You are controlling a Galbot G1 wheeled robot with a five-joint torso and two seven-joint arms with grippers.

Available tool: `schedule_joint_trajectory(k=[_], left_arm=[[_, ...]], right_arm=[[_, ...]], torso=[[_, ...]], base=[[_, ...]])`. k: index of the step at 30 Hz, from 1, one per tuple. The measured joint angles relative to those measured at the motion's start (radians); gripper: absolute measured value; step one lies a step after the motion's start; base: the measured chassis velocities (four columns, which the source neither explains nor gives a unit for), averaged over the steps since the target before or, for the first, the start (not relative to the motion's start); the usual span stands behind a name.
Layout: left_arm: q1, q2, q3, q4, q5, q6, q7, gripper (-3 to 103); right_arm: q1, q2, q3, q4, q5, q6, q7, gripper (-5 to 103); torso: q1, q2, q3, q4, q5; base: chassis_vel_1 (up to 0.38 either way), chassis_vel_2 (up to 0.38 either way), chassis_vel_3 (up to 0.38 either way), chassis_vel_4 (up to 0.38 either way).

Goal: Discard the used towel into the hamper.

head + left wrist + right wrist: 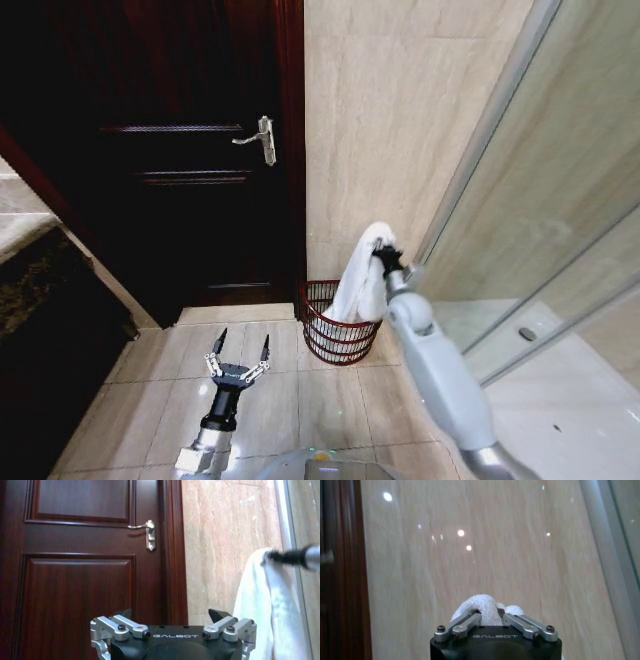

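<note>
The robot's right hand [384, 258], clamped on a white towel [362, 280], holds it above the hamper [335, 335], the cloth's lower end hanging inside the rim. The hamper stands on the tiled floor [300, 400] against the wall, beside a dark door [170, 150]. The left hand [240, 350] hovers low over the floor, fingers spread apart.

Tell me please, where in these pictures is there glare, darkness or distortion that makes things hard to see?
Head view: wide-angle bending at the edges, the door very dark, the white towel bright above the hamper. Right wrist view: small light reflections on the glossy wall tile. Left wrist view: evenly lit, with a soft shine on the door handle.
</note>
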Motion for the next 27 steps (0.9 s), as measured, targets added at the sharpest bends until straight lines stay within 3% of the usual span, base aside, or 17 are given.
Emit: schedule_joint_trajectory(k=[7, 15, 27], left_arm=[[-0.007, 0.003, -0.011, 0.019, -0.006, -0.01, 0.002, 100], [0.007, -0.002, -0.008, 0.018, -0.005, -0.02, 0.004, 100], [0.033, -0.01, -0.025, 0.036, -0.011, -0.042, 0.003, 100]], right_arm=[[0.003, 0.021, -0.009, -0.049, 0.014, -0.003, -0.01, 5], [-0.058, 0.151, -0.02, -0.216, -0.033, 0.096, -0.088, 5], [0.009, 0.142, -0.041, -0.17, -0.089, 0.071, -0.09, 5]], torso=[[0.0, 0.0, 0.0, 0.0001, 0.0], [0.0, 0.0, 0.0, 0.0002, 0.0001], [0.0, 0.0, 0.0, 0.0001, 0.0]], base=[[0.0, 0.0, 0.0, 0.0], [0.0, 0.0, 0.0, 0.0], [0.0, 0.0, 0.0, 0.0]])
